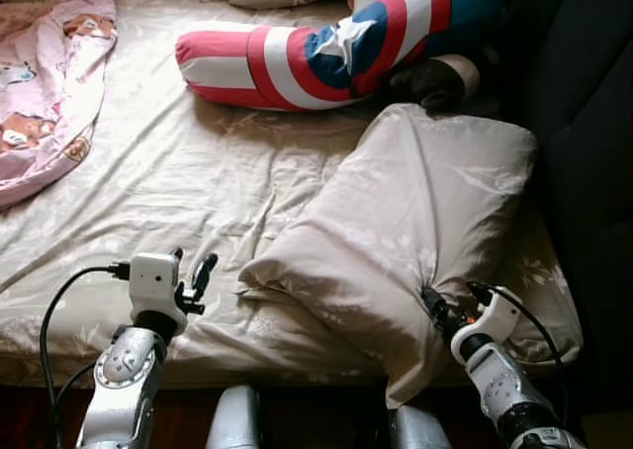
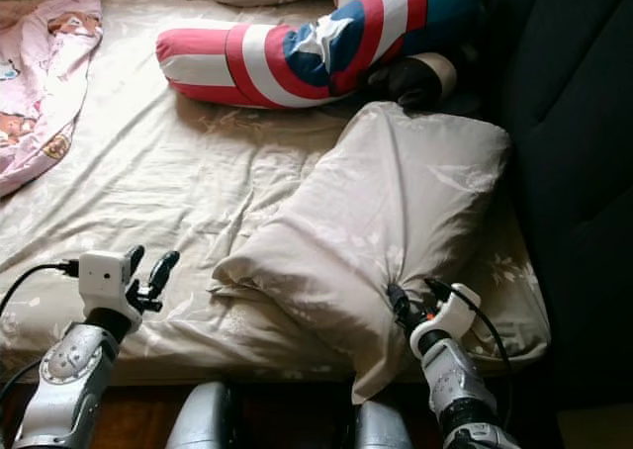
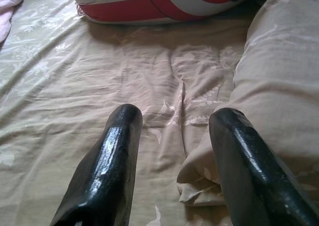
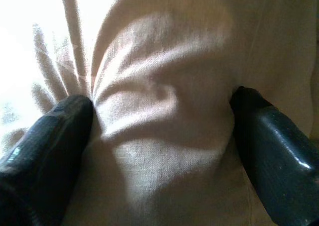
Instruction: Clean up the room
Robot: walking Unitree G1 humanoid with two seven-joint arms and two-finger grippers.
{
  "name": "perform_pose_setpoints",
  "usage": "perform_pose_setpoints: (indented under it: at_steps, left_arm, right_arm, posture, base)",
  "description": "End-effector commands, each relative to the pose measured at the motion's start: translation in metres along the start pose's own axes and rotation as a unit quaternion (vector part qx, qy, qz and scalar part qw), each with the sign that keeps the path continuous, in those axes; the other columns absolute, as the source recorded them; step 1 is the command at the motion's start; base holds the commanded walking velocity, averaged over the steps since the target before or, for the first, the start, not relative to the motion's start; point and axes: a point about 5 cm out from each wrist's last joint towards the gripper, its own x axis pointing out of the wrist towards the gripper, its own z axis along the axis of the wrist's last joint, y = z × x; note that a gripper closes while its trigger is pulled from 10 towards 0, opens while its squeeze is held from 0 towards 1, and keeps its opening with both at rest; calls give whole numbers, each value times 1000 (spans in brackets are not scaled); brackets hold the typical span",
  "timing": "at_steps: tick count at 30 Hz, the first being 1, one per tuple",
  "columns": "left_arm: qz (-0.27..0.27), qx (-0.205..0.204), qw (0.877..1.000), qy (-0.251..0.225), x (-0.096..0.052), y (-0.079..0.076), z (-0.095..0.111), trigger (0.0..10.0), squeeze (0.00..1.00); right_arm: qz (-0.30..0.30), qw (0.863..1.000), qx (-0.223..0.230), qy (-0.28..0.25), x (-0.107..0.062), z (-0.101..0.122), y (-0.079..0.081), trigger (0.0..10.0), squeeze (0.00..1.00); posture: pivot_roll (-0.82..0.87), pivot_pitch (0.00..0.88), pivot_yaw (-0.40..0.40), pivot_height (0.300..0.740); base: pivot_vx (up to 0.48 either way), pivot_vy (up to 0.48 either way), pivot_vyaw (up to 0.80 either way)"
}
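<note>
One beige pillow [image 1: 415, 222] lies skewed across the near right part of the bed [image 1: 178, 182], its near corner drooping over the bed's front edge. The right gripper [image 1: 453, 304] is at that near end: in the right wrist view its two fingers [image 4: 50, 146] stand apart with a fat bulge of the cloth between them, each pressing into the fabric, which puckers into radiating creases. It looks engaged on the pillow but not squeezed tight. The left gripper [image 1: 191, 274] hovers well above the sheet just beside the pillow's near left corner, fingers [image 3: 112, 161] apart and holding nothing.

I judge the pillow light and very soft. It will sag and fold from any single point of hold, and the loose case may slide over the filling, so a pinch of cloth alone could slip or let the bulk drag. A deeper bite that takes in case and stuffing together would hold better. The left corner, flattened and reachable by the free gripper, looks the sensible second hold, so the pillow can be carried level between both arms. Nothing about it is fragile.

Farther up the bed lie a red, white and blue bolster [image 1: 326, 48] with a star and, at far left, a pink blanket [image 1: 45, 83].
</note>
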Motion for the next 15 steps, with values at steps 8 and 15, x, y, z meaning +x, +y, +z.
perform_pose_setpoints:
  at_steps: [8, 15]
  left_arm:
    - [-1, 1, 1000, 9, -4, 3, 0, 10000, 0]
    - [-1, 2, 1000, 9, -3, 1, 1, 10000, 0]
  right_arm:
    - [6, 994, -23, 103, -6, -47, 0, 0, 0]
    - [11, 992, -52, 113, -5, -48, 2, 0, 0]
  posture:
    - [94, 267, 28, 632]
    - [94, 271, 23, 632]
  base:
    - [0, 0, 0]
    - [0, 0, 0]
